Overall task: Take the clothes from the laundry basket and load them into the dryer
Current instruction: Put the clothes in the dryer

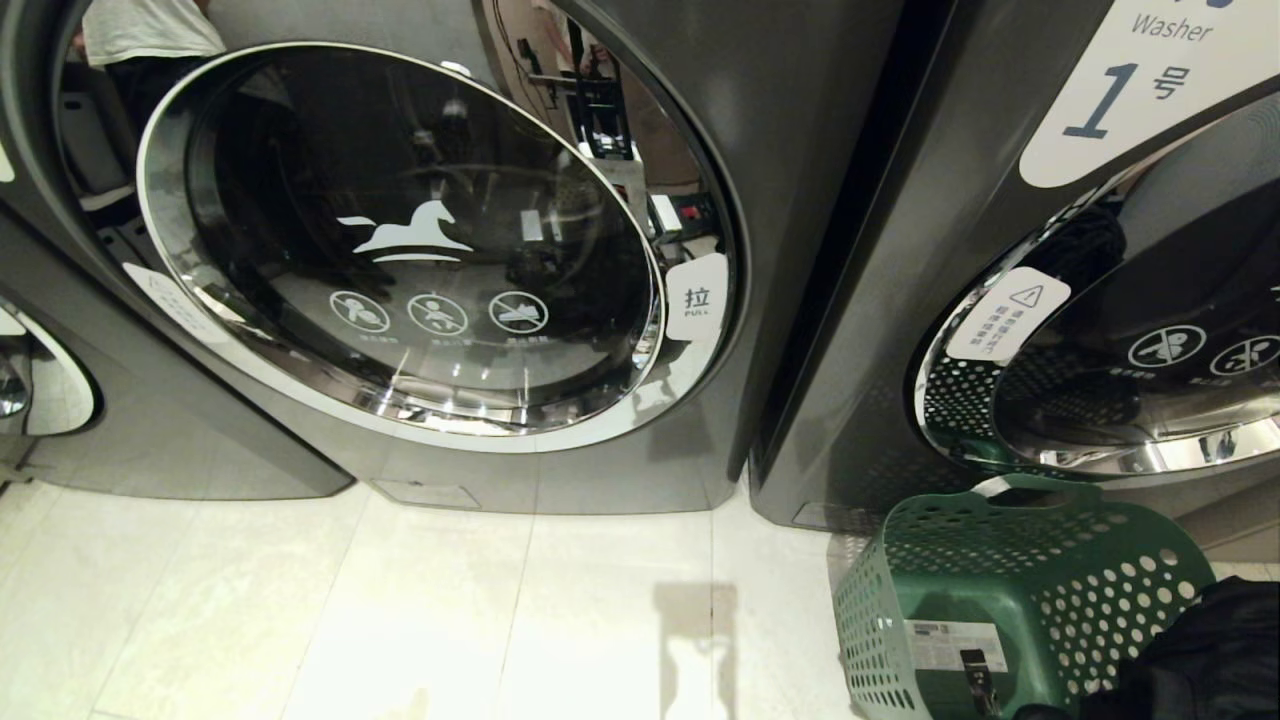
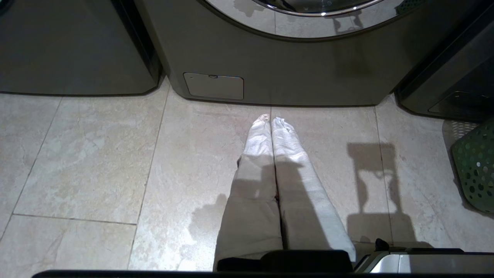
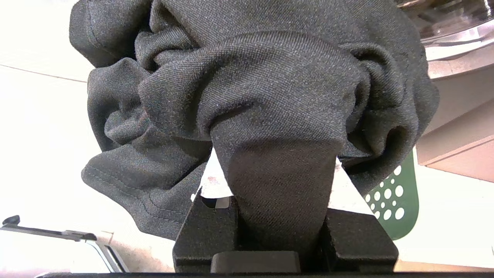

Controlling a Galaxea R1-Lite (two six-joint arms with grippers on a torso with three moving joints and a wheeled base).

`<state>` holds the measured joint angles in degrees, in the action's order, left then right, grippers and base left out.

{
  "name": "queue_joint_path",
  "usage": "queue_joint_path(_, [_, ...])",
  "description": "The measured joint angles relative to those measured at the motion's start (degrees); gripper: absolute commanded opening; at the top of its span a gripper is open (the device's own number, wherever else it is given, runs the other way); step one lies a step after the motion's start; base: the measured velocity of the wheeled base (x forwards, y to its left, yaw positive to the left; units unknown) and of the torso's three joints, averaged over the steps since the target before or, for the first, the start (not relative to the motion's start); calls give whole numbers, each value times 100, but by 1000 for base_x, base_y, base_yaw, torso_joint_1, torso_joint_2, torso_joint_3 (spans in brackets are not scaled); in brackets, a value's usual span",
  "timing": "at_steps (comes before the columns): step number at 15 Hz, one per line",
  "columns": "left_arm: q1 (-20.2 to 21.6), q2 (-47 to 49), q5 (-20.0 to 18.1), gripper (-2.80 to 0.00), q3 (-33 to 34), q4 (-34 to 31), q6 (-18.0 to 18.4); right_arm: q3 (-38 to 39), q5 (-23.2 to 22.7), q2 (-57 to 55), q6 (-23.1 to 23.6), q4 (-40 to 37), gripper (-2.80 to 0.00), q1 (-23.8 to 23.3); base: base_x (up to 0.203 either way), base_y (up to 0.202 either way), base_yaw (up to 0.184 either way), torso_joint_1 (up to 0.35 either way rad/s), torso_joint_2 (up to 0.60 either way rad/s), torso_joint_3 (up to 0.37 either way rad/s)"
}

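Note:
My right gripper (image 3: 279, 170) is shut on a bunched dark grey garment (image 3: 262, 88), which hides the fingertips. In the head view that garment (image 1: 1210, 650) shows at the bottom right corner, beside the green perforated laundry basket (image 1: 1010, 600) standing upright on the floor. The basket's inside is partly visible. The dryer (image 1: 620, 470) stands straight ahead with its round glass door (image 1: 400, 240) shut. My left gripper (image 2: 271, 120) hangs parked over the floor tiles in front of the dryer's base, its white-wrapped fingers (image 2: 258, 143) shut together on nothing.
A second machine (image 1: 900, 300) labelled "Washer 1" stands to the right, just behind the basket (image 2: 476, 170). Another machine (image 1: 60, 400) is at the far left. Pale tiled floor (image 1: 400, 620) lies before the dryer. A person's reflection shows in the door surround.

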<state>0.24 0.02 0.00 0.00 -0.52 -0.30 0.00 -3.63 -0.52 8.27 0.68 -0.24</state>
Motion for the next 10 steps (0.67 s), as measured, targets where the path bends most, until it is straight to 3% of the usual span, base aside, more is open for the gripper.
queue_joint_path(10, [0, 0, 0, -280, 0, 0, -2, 0, 11, 63, -65, 77, -280, 6, 0, 0, 0, 0, 0, 0])
